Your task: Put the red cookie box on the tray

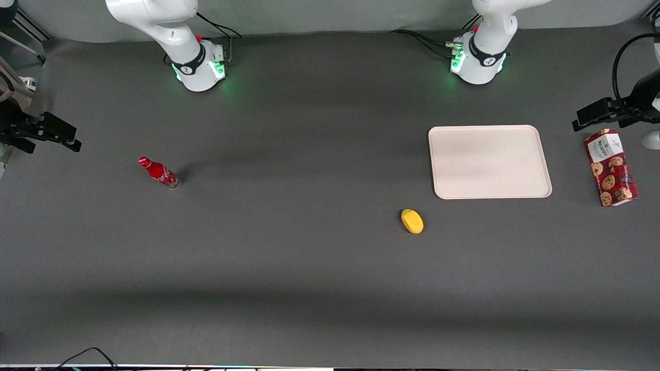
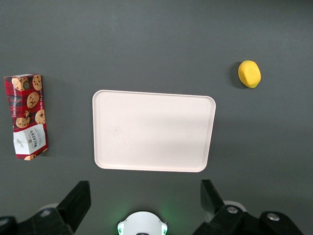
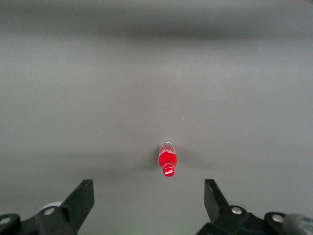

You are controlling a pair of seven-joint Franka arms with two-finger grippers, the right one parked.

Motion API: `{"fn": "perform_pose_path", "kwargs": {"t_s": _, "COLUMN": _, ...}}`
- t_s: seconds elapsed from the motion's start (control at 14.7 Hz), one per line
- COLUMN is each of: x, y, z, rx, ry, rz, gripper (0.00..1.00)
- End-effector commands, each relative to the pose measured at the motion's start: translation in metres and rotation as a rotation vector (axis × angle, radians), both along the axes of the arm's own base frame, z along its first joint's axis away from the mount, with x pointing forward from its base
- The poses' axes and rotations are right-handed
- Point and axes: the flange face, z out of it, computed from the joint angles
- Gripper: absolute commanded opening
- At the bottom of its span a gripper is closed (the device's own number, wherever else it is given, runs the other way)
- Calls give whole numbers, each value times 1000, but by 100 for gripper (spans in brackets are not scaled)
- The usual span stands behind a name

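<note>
The red cookie box [image 1: 611, 167] lies flat on the dark table at the working arm's end, its white label end farther from the front camera. The left wrist view shows this box [image 2: 27, 116] beside the tray [image 2: 154, 131] with a gap of table between them. The pale cream tray [image 1: 490, 161] carries nothing. My left gripper [image 1: 593, 116] hangs high over the table, showing just above the box's label end. Its fingers [image 2: 78, 198] stand wide apart, so the gripper [image 2: 144, 188] is open and holds nothing.
A yellow rounded object [image 1: 412, 221] sits nearer the front camera than the tray, shown also from the wrist as the same yellow object [image 2: 249, 74]. A small red bottle [image 1: 159, 173] stands toward the parked arm's end. The working arm's base [image 1: 477, 56] stands farther back than the tray.
</note>
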Motion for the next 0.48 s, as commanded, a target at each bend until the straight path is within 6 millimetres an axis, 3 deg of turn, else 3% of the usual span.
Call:
{"fn": "perform_pose_path", "kwargs": {"t_s": 0.0, "x": -4, "y": 2, "z": 5, "rx": -18, "ry": 6, "rz": -12, "gripper": 100}}
{"fn": "perform_pose_path", "kwargs": {"t_s": 0.2, "x": 2, "y": 6, "z": 1, "rx": -21, "ry": -8, "rz": -31, "gripper": 100}}
{"fn": "perform_pose_path", "kwargs": {"t_s": 0.41, "x": 0, "y": 31, "z": 0, "rx": -27, "ry": -1, "rz": 10, "gripper": 100}}
